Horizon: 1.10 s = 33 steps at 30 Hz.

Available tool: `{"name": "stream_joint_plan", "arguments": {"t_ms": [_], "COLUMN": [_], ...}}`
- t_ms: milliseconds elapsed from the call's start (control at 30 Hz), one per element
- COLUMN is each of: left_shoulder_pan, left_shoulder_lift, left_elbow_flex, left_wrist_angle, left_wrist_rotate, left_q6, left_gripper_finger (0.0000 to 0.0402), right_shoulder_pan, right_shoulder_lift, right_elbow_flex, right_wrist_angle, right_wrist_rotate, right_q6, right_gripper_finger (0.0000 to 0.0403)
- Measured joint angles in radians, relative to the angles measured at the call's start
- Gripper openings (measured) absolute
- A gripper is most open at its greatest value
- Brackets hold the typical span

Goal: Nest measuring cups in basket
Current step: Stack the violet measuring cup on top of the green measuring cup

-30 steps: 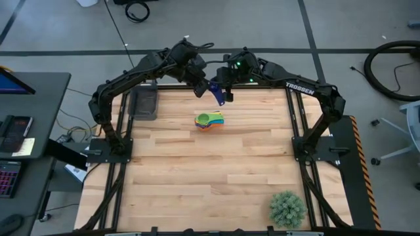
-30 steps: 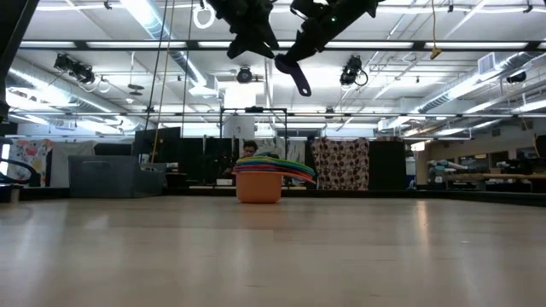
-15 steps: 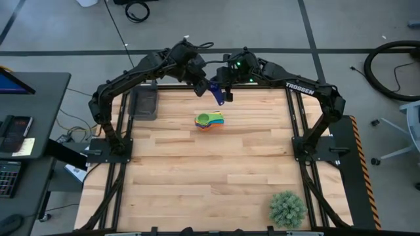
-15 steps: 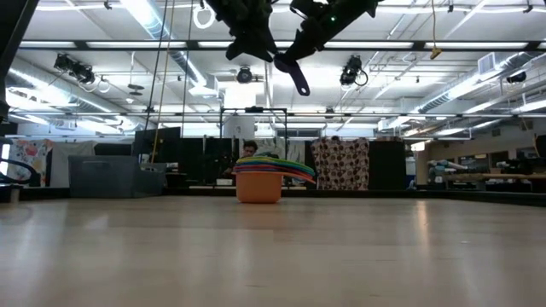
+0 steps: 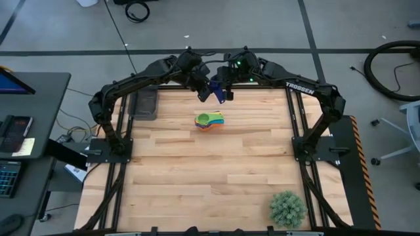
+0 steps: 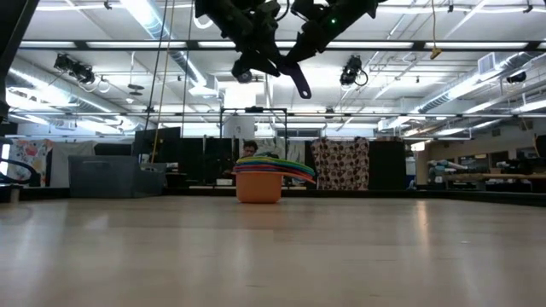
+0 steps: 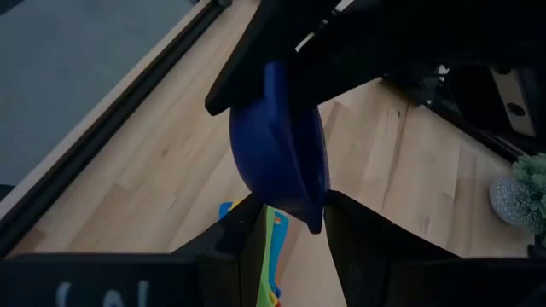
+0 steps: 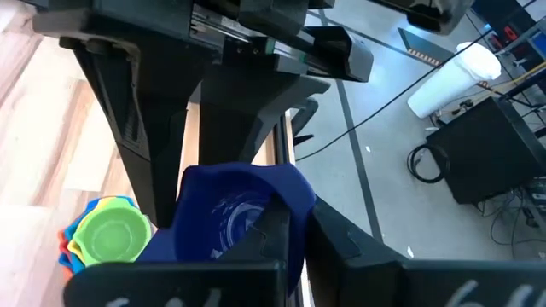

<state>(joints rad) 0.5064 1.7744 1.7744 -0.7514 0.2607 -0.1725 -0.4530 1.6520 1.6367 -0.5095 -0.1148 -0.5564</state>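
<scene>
A dark blue measuring cup hangs high over the table's far middle, in my shut right gripper. My open left gripper is right beside it, on the left. In the left wrist view its fingers stand on either side of the cup's lower end. The other cups sit nested in a stack on the table below, with orange at the bottom and green on top. The dark basket rests at the table's far left edge. My right gripper pinches the dark blue cup at the bowl's rim, with one finger over the bowl's inside. The fingers slant down from the far right. The cup is lifted clear, and its handle hangs down below the gripper. My left gripper: I cannot tell whether its fingers touch the cup.
A spiky green plant ball stands at the table's near right corner. The nested stack stands alone mid-table, with bare wood in front of it. The arms' frames run along both side edges.
My left gripper has moved slightly down toward the dark blue cup, and its fingers now flank the cup's lower end. My right gripper and the cup have kept still. The stack has not moved.
</scene>
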Motion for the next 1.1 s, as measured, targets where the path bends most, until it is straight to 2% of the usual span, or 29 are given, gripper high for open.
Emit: {"name": "stream_joint_plan", "arguments": {"t_ms": [467, 700, 867, 1100], "left_shoulder_pan": [0.008, 0.014, 0.014, 0.005], "left_shoulder_lift": [-0.014, -0.049, -0.052, -0.042], "left_elbow_flex": [-0.002, -0.002, 0.003, 0.003], "left_wrist_angle": [0.041, 0.041, 0.098, 0.075], "left_wrist_rotate": [-0.005, -0.01, -0.008, 0.004], "left_q6": [-0.001, -0.024, -0.026, -0.056], "left_gripper_finger": [0.0126, 0.0126, 0.0126, 0.0126], "right_shoulder_pan": [0.0, 0.0, 0.002, 0.009], "right_shoulder_lift": [-0.005, -0.005, 0.003, 0.001], "right_elbow_flex": [0.005, 0.005, -0.001, 0.0], "right_wrist_angle": [0.002, -0.008, -0.025, -0.03], "right_wrist_rotate": [0.036, 0.024, -0.035, -0.02], "right_q6": [-0.028, -0.028, -0.031, -0.039], "right_gripper_finger": [0.0021, 0.0021, 0.0021, 0.0021]}}
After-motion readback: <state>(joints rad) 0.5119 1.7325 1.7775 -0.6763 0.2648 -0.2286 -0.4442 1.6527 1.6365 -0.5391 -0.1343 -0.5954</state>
